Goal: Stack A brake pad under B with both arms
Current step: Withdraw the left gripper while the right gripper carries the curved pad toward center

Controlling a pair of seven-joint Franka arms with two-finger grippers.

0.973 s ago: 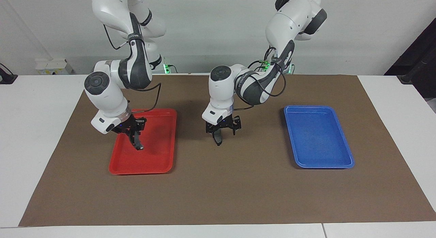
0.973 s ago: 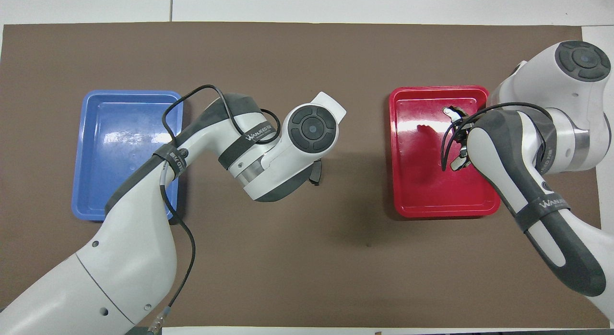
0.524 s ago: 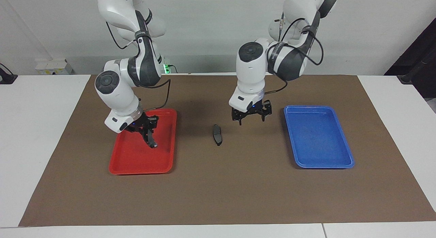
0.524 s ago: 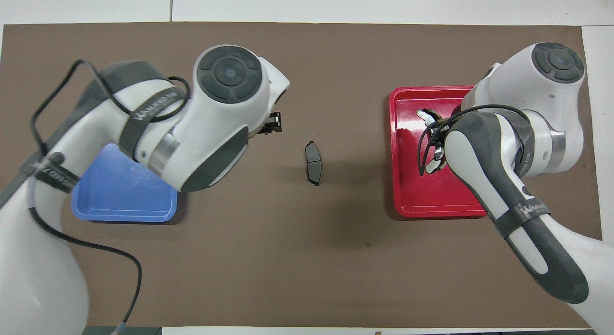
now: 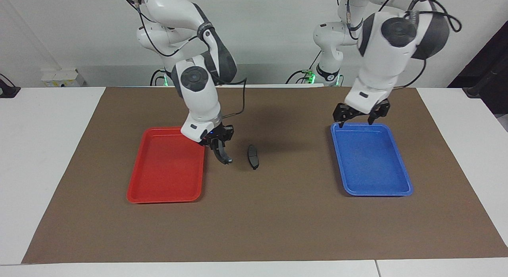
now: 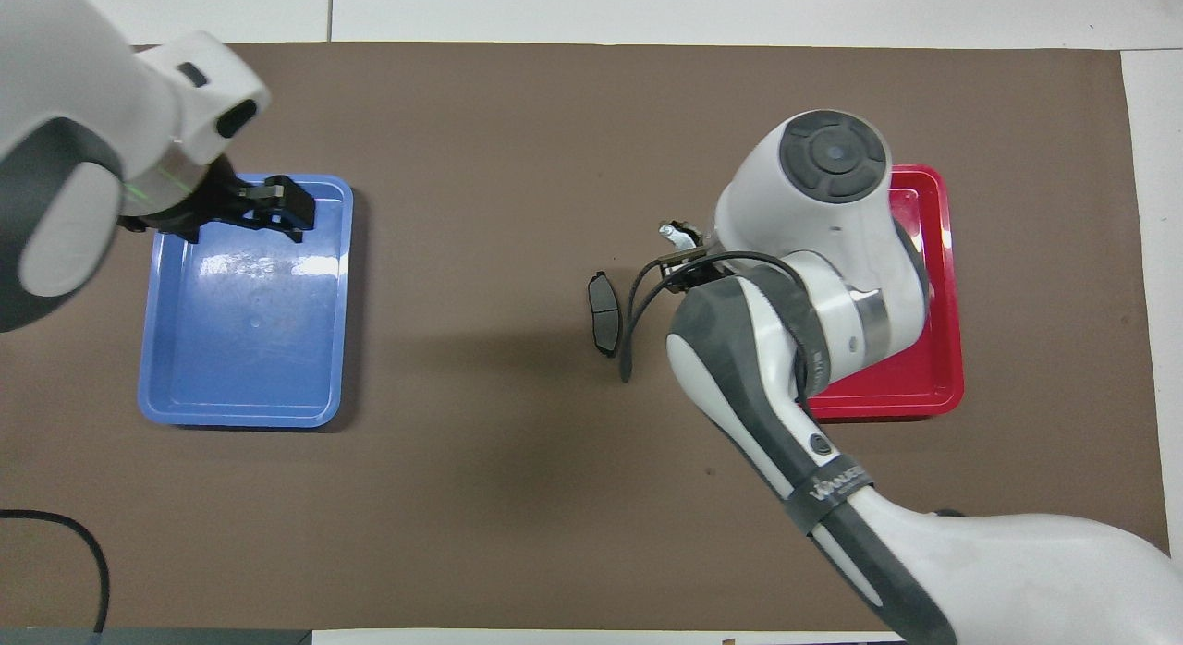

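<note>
Look at the brown mat [image 5: 278, 213] on your desk [image 5: 43, 142]: it reads as matt, paper-like sheet, while the desk itself is smooth white. The red tray [image 5: 166, 185] and blue tray [image 5: 373, 185] look like glossy plastic; the blue one throws bright reflections in the overhead view. The short brake pad [image 5: 253, 156] has a dull, dark grey face. The arm shells [image 6: 823, 220] are smooth glossy white plastic with matt grey caps.
</note>
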